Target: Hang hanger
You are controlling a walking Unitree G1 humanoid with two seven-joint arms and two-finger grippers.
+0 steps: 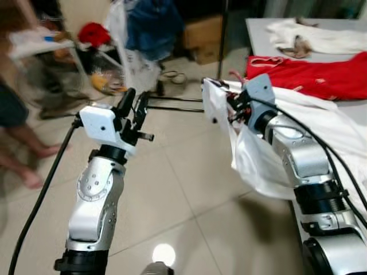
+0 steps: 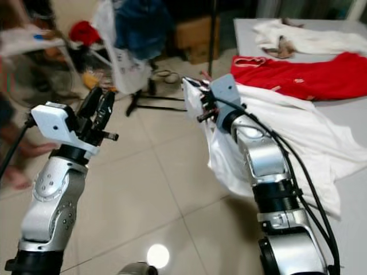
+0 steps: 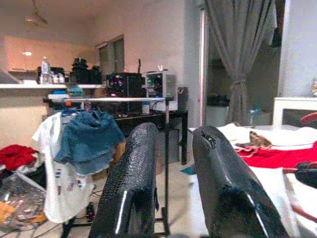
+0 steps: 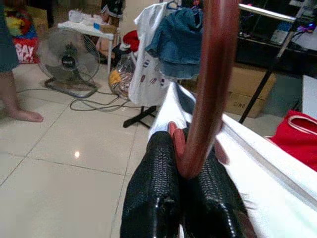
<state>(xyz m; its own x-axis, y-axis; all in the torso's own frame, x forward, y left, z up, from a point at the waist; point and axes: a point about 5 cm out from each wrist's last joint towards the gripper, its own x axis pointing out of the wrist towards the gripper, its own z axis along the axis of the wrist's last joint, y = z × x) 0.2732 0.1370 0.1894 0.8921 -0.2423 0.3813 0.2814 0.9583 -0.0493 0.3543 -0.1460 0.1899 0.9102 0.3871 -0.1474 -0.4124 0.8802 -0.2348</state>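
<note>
Hanger (image 4: 210, 84), reddish-brown, sits clamped between R gripper (image 4: 185, 168) fingers, w/ a white shirt (image 2: 269, 137) draped on it; we see the shirt trailing back onto the bench (image 2: 344, 114) beside a red garment (image 2: 298, 74). R gripper is held up over the floor (image 2: 155, 189), just off the bench edge. L gripper (image 1: 133, 106) is raised, apart from the shirt, fingers (image 3: 131, 188) narrowly parted, holding nothing. Clothes rack (image 3: 163, 148) w/ denim and a white tee stands ahead. A person's legs (image 1: 23, 143) at far left.
</note>
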